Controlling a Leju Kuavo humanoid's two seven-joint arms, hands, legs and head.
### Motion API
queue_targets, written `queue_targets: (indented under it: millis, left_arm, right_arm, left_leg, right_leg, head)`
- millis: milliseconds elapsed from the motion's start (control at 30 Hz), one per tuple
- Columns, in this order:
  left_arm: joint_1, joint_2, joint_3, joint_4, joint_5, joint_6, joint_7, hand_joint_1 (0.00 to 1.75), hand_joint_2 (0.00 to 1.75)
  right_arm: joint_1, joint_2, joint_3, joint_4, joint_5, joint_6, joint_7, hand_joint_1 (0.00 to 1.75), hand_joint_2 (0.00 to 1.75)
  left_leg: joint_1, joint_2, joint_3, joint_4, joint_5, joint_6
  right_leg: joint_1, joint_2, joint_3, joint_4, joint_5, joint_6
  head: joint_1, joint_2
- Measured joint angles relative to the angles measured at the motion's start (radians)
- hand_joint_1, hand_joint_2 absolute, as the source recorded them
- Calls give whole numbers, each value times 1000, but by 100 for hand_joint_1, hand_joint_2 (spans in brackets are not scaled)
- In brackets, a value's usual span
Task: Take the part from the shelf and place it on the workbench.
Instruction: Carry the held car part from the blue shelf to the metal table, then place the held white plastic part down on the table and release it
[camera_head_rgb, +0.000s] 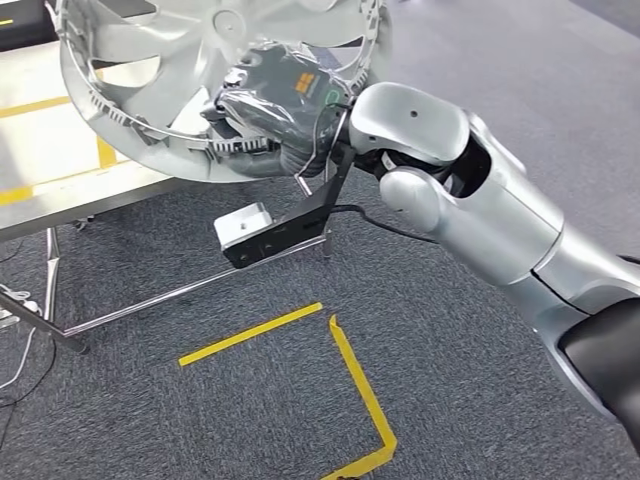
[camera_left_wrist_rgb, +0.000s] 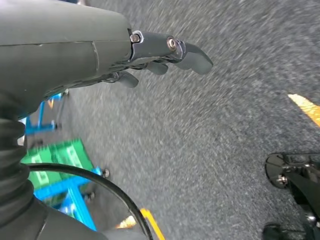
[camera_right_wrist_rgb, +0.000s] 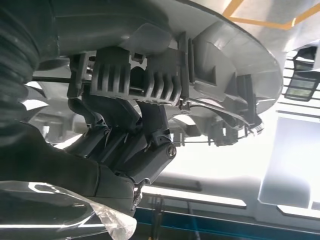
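Observation:
The part is a large silver wheel cover (camera_head_rgb: 162, 60) with a toothed rim, held over the near edge of the pale workbench (camera_head_rgb: 45, 160). My right hand (camera_head_rgb: 268, 110), wrapped in clear plastic, grips its near rim. In the right wrist view the dark fingers (camera_right_wrist_rgb: 151, 150) clamp under the ribbed clips of the wheel cover (camera_right_wrist_rgb: 226, 60). My left hand (camera_left_wrist_rgb: 166, 52) hangs over the grey carpet, its fingers held straight and close together with nothing in them.
The workbench stands on thin metal legs (camera_head_rgb: 51, 270) with a low crossbar (camera_head_rgb: 189, 290). Yellow tape (camera_head_rgb: 355, 380) marks a corner on the grey carpet. Blue racks with a green crate (camera_left_wrist_rgb: 60, 160) appear in the left wrist view.

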Motion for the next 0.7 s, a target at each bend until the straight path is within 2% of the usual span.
queue_targets:
  millis: [33,67,100,133,167,200,233,267,300,367,400,433,467,500,533,600,633,667,700]
  left_arm:
    - [1,0,4,0,0,-1,2,0,175]
    - [2,0,6,0,0,-2,4,0,175]
    - [2,0,9,0,0,-3,4,0,175]
    - [3,0,10,0,0,-3,5,0,175]
    - [4,0,12,0,0,-2,5,0,175]
    - [6,0,14,0,0,0,5,0,175]
    - [9,0,17,0,0,2,4,0,175]
    - [11,-1,19,0,0,5,3,0,175]
    - [11,-3,21,0,0,7,1,0,175]
    - [9,-5,23,0,-1,11,-7,0,175]
    - [7,-6,24,0,-2,13,-11,0,175]
    - [7,-6,24,0,-3,16,-15,0,175]
    - [7,-6,24,0,-6,18,-18,0,175]
    - [8,-6,24,0,-8,20,-23,0,175]
    - [10,-6,25,0,-10,22,-27,0,175]
    - [8,-6,26,0,-13,24,-35,0,175]
    - [7,-6,27,0,-13,25,-37,0,175]
    - [6,-6,28,0,-14,26,-39,0,175]
    - [6,-6,29,0,-14,27,-42,0,175]
  right_arm:
    - [1,2,-1,1,1,0,0,175,175]
    - [1,4,-2,2,2,0,0,175,175]
    - [1,5,-4,3,3,0,-1,175,175]
    - [2,7,-5,3,4,-1,-1,175,175]
    - [3,10,-5,4,6,-1,-1,175,175]
    - [4,13,-5,6,8,-1,-2,175,175]
    - [5,17,-6,7,11,-2,-2,175,175]
    - [5,20,-7,9,13,-2,-3,175,175]
    - [5,23,-8,10,15,-3,-4,175,175]
    - [8,27,-10,15,19,-4,-7,175,175]
    - [10,27,-11,17,22,-5,-8,175,175]
    - [14,27,-11,20,25,-5,-9,175,175]
    - [17,27,-11,22,27,-6,-9,175,175]
    - [19,27,-12,23,28,-6,-10,175,175]
    - [20,27,-12,24,29,-6,-11,175,175]
    - [20,27,-14,25,30,-6,-12,175,175]
    - [20,27,-15,26,31,-7,-12,175,175]
    - [21,27,-16,27,31,-7,-13,175,175]
    - [21,28,-17,27,31,-7,-14,175,175]
  left_leg:
    - [0,-16,1,0,0,-1]
    - [0,-30,0,2,-1,-3]
    - [1,-43,-3,4,0,-7]
    - [3,-54,-7,4,2,-12]
    - [6,-64,-12,4,4,-19]
    - [9,-76,-15,3,7,-26]
    - [10,-75,-17,3,6,-33]
    - [7,-55,-23,13,-2,-39]
    - [5,-26,-35,41,-20,-44]
    - [3,39,-84,152,-78,-54]
    - [5,51,-113,217,-103,-57]
    - [7,57,-133,262,-116,-59]
    - [7,59,-136,272,-110,-59]
    - [8,63,-119,242,-87,-58]
    - [7,72,-85,178,-52,-55]
    - [-4,113,-19,52,-9,-45]
    - [-9,127,-2,17,-3,-39]
    - [-14,131,1,5,-7,-33]
    - [-15,121,-1,3,-6,-27]
  right_leg:
    - [-1,14,28,-68,41,-5]
    - [-3,37,61,-137,72,-9]
    - [-5,58,88,-192,92,-12]
    - [-5,73,102,-222,97,-14]
    - [-5,76,109,-230,94,-15]
    - [-4,67,110,-234,95,-16]
    - [-4,55,112,-236,96,-20]
    - [-6,43,115,-239,98,-24]
    - [-8,29,118,-242,99,-29]
    - [-7,2,122,-243,97,-36]
    - [-5,-12,123,-243,95,-38]
    - [-5,-26,125,-243,93,-38]
    - [-4,-39,126,-243,91,-38]
    - [-4,-51,128,-242,89,-37]
    - [-4,-62,132,-242,86,-35]
    - [1,-82,138,-242,79,-28]
    - [5,-92,141,-242,76,-24]
    - [8,-103,142,-242,74,-20]
    - [9,-114,145,-244,71,-15]
  head:
    - [0,0]
    - [0,0]
    - [-1,0]
    - [-1,0]
    - [-1,0]
    - [0,0]
    - [0,0]
    - [-2,0]
    - [-5,0]
    - [-11,0]
    - [-11,0]
    - [-11,0]
    - [-11,0]
    - [-11,0]
    - [-11,0]
    - [-10,0]
    - [-10,0]
    - [-9,0]
    - [-9,0]
